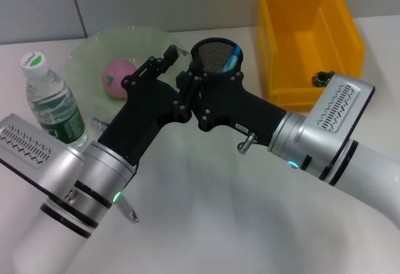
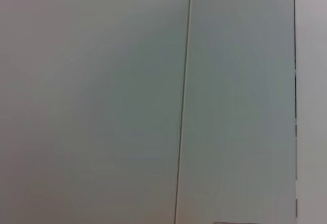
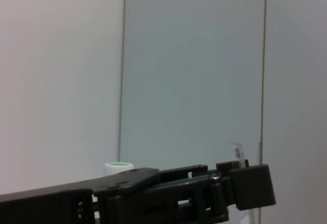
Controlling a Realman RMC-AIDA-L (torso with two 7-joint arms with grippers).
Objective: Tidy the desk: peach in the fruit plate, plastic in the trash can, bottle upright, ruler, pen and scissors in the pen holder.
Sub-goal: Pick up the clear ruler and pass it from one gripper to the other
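Observation:
My left gripper point(image 1: 167, 56) is raised over the near rim of the fruit plate point(image 1: 84, 52) and is shut on the clear ruler point(image 1: 180, 52), just left of the black mesh pen holder point(image 1: 214, 54). The right wrist view shows this left gripper point(image 3: 245, 183) with the ruler point(image 3: 237, 152) sticking up from it. My right gripper point(image 1: 187, 81) sits against the pen holder's near left side, close to the left one. The blue scissors point(image 1: 234, 58) stand in the holder. The peach point(image 1: 117, 79) lies in the plate. The bottle point(image 1: 53, 102) stands upright at the left.
The yellow trash can point(image 1: 306, 36) stands at the back right with a small green scrap point(image 1: 322, 79) in it. A slim silvery pen-like thing point(image 1: 128, 213) lies on the white desk point(image 1: 206, 211), mostly hidden under my left arm. The bottle's cap point(image 3: 118, 168) shows in the right wrist view.

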